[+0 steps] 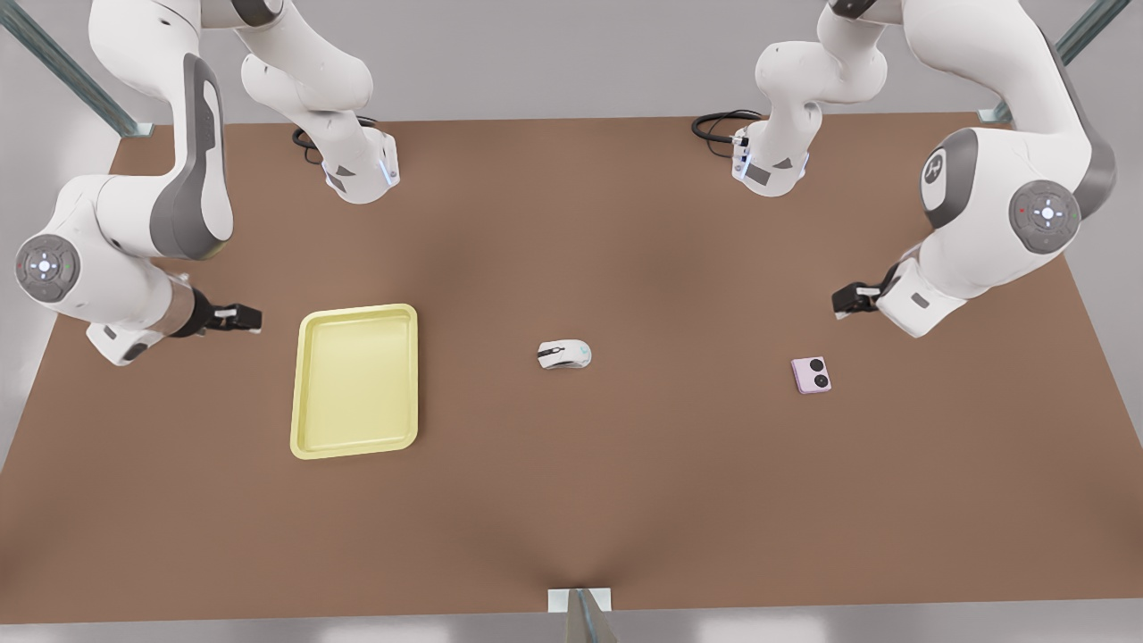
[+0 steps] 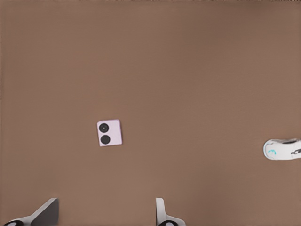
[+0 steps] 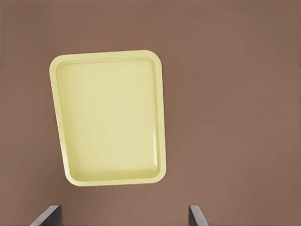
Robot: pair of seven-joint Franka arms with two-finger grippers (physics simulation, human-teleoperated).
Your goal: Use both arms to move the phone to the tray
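**Phone on bare table, tray far across**

On the front view's right of the brown table (image 1: pixel 625 500) lies the pink phone (image 1: pixel 812 375), flat, its two black circles toward the front view's right. Bare tabletop surrounds it on every side, and it sits well in from the table edges. The left gripper (image 1: pixel 855 299) hangs just beyond it, near but apart; in the left wrist view its fingertips (image 2: pixel 160 207) stand wide apart with nothing between them, cut off at the frame edge, and the phone (image 2: pixel 109 133) lies clear of them.

A white computer mouse (image 1: pixel 564 354) sits mid-table, between phone and tray; the left wrist view catches part of it (image 2: pixel 281 149).

The pale yellow tray (image 1: pixel 308 393) rests on the front view's left, well apart from the phone. The right gripper (image 1: pixel 234 317) hovers beside its far-left corner. The right wrist view shows the whole tray (image 3: pixel 59 122) and the spread fingertips (image 3: pixel 196 214), holding nothing.
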